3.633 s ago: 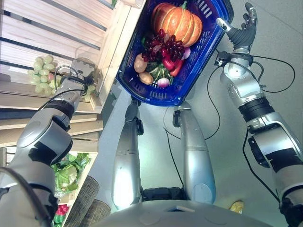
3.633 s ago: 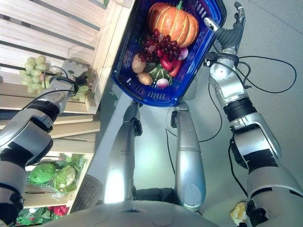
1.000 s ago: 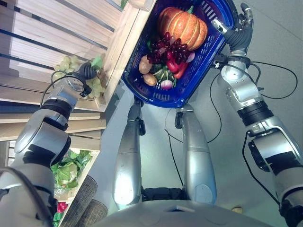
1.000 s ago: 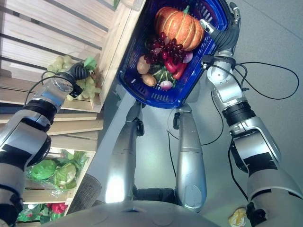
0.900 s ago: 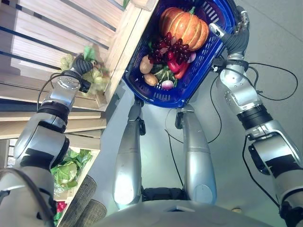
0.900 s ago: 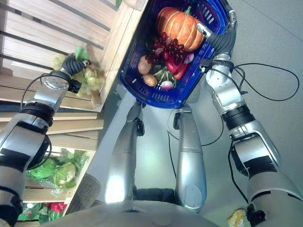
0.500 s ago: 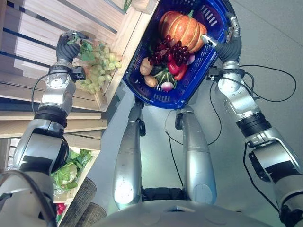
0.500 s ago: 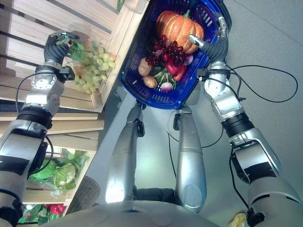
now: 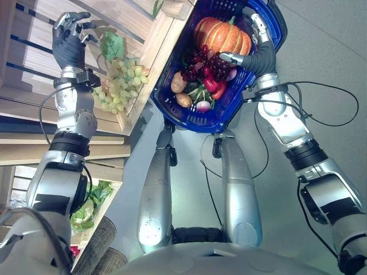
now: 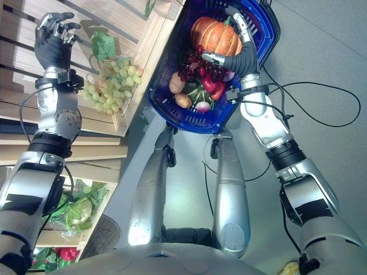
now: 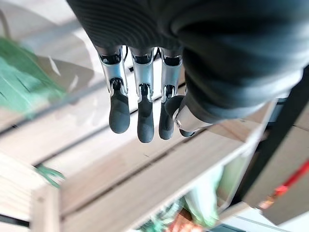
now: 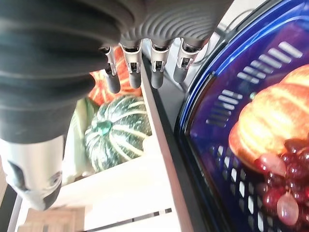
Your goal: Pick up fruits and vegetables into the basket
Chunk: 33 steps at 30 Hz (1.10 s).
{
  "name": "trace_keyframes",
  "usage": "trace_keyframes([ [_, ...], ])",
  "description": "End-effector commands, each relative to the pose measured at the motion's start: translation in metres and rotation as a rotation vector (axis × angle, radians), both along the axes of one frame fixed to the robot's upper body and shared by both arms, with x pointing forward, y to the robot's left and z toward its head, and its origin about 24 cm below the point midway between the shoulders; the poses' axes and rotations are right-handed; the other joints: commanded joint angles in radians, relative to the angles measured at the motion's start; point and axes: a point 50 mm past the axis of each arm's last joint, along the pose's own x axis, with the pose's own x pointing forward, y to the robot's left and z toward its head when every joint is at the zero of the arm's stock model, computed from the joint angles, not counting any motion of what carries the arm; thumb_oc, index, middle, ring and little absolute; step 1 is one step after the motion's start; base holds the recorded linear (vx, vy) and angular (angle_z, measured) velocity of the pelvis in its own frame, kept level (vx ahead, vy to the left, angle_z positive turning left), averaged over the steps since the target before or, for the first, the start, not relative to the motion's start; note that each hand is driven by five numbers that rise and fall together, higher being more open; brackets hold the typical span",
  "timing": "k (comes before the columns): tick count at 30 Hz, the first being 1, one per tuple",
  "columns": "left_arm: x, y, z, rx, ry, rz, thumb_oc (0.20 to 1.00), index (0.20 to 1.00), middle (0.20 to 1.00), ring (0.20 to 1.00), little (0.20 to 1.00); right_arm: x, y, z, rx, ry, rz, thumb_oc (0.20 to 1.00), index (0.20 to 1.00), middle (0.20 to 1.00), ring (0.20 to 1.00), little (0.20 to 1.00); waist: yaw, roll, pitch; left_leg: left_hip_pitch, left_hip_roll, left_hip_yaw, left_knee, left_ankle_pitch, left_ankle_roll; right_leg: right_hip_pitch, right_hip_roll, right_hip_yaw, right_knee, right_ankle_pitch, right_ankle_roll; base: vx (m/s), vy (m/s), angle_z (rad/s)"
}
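The green grape bunch (image 9: 118, 86) with its green leaf (image 9: 112, 45) lies in the wooden crate, near its corner, below and to the inner side of the left hand (image 9: 70, 41). That hand is raised against the wooden slats (image 9: 40, 63); its fingers look loosely spread, and in its own wrist view the fingers (image 11: 139, 104) hang fairly straight with nothing between them. Whether the bunch's stem is caught on the hand I cannot tell, since the leaf sits close beside it.

The blue basket (image 9: 269, 35) is off to the right of the crate, its near rim low between the two views' centre. Inside lie an orange pumpkin (image 9: 221, 35), dark red grapes (image 9: 207, 64), a red pepper (image 9: 210, 83), two small potatoes (image 9: 178, 82) (one above the other), some green leaves (image 9: 195, 93) and a pale round radish (image 9: 200, 105).

The right hand (image 10: 245, 54) reaches over the basket's far side, thumb out across the pumpkin and fingers up along the rim; it looks relaxed, holding nothing I can make out. Its wrist view shows fingers (image 12: 155, 67) straight, beside the basket's rim, with a striped green squash (image 12: 113, 137) on a white shelf (image 12: 120, 193) past them.

Between the grape bunch and the basket runs the crate's side wall
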Motion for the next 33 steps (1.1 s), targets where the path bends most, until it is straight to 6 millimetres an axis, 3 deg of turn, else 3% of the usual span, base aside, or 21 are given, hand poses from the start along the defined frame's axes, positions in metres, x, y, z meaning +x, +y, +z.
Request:
trace_keyframes([
  [1, -0.007, 0.002, 0.019, -0.036, -0.128, 0.018, 0.200, 0.200, 0.200, 0.200, 0.200, -0.015, 0.018, 0.013, -0.026, -0.095, 0.101, 1.000, 1.000, 1.000, 1.000, 1.000, 0.009, -0.029, -0.040, -0.003, -0.045, 0.040, 0.123, -0.138, 0.021, 0.083, 0.000, 0.008, -0.144, 0.040, 0.109, 0.00, 0.000, 0.00],
  [4, -0.003, -0.003, 0.018, 0.089, -0.058, 0.125, 0.200, 0.200, 0.200, 0.200, 0.200, -0.013, 0.017, 0.015, -0.021, -0.093, 0.087, 1.000, 1.000, 1.000, 1.000, 1.000, 0.009, -0.027, -0.040, -0.004, -0.045, 0.041, 0.126, -0.139, 0.020, 0.081, -0.001, 0.008, -0.141, 0.041, 0.110, 0.00, 0.000, 0.00],
  [6, 0.002, -0.002, 0.014, 0.251, 0.056, 0.326, 0.200, 0.200, 0.200, 0.200, 0.200, -0.011, 0.013, 0.017, -0.009, -0.092, 0.060, 1.000, 1.000, 1.000, 1.000, 1.000, 0.009, -0.026, -0.040, -0.006, -0.044, 0.042, 0.129, -0.138, 0.020, 0.080, -0.002, 0.007, -0.142, 0.042, 0.111, 0.00, 0.000, 0.00],
  [7, 0.005, 0.002, 0.008, 0.363, 0.135, 0.428, 0.693, 0.693, 0.693, 0.693, 0.693, -0.011, 0.009, 0.016, 0.004, -0.088, 0.037, 1.000, 1.000, 1.000, 1.000, 1.000, 0.008, -0.026, -0.040, -0.006, -0.044, 0.043, 0.129, -0.136, 0.020, 0.080, -0.003, 0.007, -0.142, 0.045, 0.112, 0.00, 0.000, 0.00],
  [8, 0.008, 0.008, 0.001, 0.464, 0.216, 0.530, 1.000, 1.000, 1.000, 1.000, 1.000, -0.009, 0.004, 0.016, 0.034, -0.080, -0.009, 1.000, 1.000, 1.000, 1.000, 1.000, 0.006, -0.026, -0.040, -0.007, -0.045, 0.043, 0.130, -0.134, 0.020, 0.079, -0.003, 0.007, -0.144, 0.048, 0.113, 0.00, 0.000, 0.00],
  [13, 0.011, 0.032, -0.023, 0.729, 0.450, 0.719, 1.000, 1.000, 1.000, 1.000, 1.000, -0.003, -0.032, 0.007, 0.236, -0.063, -0.235, 1.000, 1.000, 1.000, 1.000, 1.000, -0.007, -0.030, -0.040, -0.004, -0.043, 0.049, 0.130, -0.133, 0.021, 0.082, 0.005, 0.013, -0.145, 0.050, 0.116, 0.00, 0.006, 0.00],
  [19, 0.016, 0.037, -0.049, 0.937, 0.630, 0.761, 1.000, 1.000, 1.000, 1.000, 1.000, 0.002, -0.074, -0.005, 0.442, -0.065, -0.464, 1.000, 1.000, 1.000, 1.000, 1.000, -0.023, -0.043, -0.040, -0.016, -0.033, 0.060, 0.139, -0.140, 0.021, 0.070, 0.014, 0.019, -0.140, 0.051, 0.115, 0.00, 0.000, 0.00],
  [25, 0.016, 0.039, -0.064, 1.027, 0.704, 0.720, 1.000, 1.000, 1.000, 1.000, 1.000, 0.006, -0.099, -0.012, 0.548, -0.062, -0.614, 1.000, 1.000, 1.000, 1.000, 1.000, -0.026, -0.043, -0.040, -0.022, -0.026, 0.064, 0.146, -0.141, 0.020, 0.060, 0.020, 0.022, -0.132, 0.056, 0.117, 0.00, 0.000, 0.00],
  [33, 0.021, 0.023, -0.073, 1.093, 0.680, 0.590, 1.000, 1.000, 1.000, 1.000, 1.000, 0.013, -0.126, -0.029, 0.574, 0.021, -0.779, 1.000, 1.000, 1.000, 1.000, 1.000, -0.019, -0.040, -0.040, -0.032, -0.023, 0.059, 0.148, -0.141, 0.023, 0.052, 0.028, 0.024, -0.129, 0.061, 0.117, 0.00, 0.000, 0.00],
])
